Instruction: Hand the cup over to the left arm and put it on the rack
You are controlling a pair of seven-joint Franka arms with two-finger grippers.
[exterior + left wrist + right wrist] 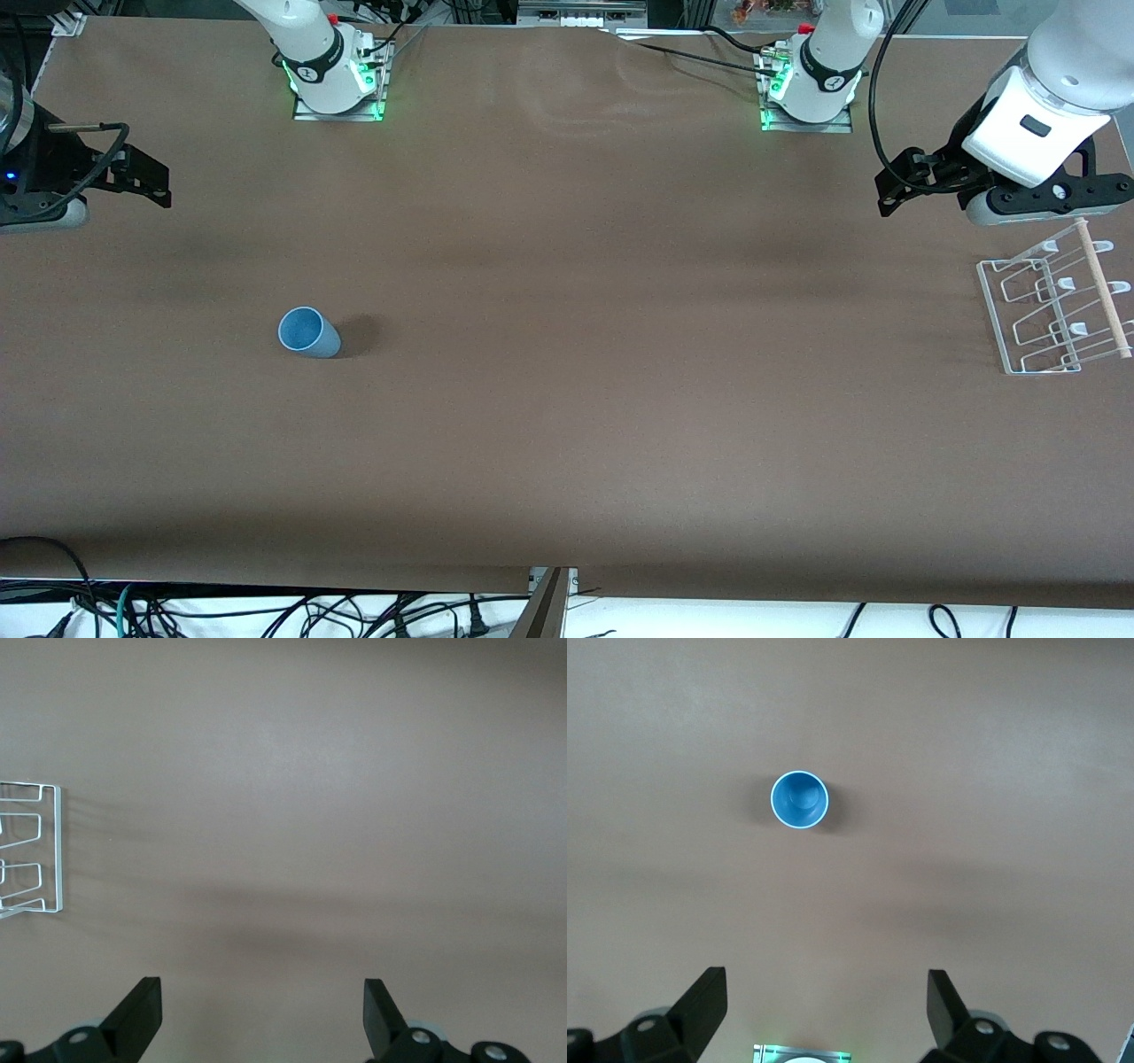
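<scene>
The light-blue cup [308, 332] stands upright, mouth up, on the brown table toward the right arm's end. It also shows in the right wrist view [799, 800], apart from the fingers. My right gripper [146, 177] [827, 992] is open and empty in the air over the right arm's end of the table. The white wire rack [1054, 306] with its wooden rod sits at the left arm's end; its edge shows in the left wrist view [35, 850]. My left gripper [890, 188] [263, 1001] is open and empty in the air over the table beside the rack.
The two arm bases [337, 84] [808, 93], lit green, stand along the table's edge farthest from the front camera. The right arm's base also shows in the right wrist view [802, 1052]. Cables [266, 611] hang below the table's nearest edge.
</scene>
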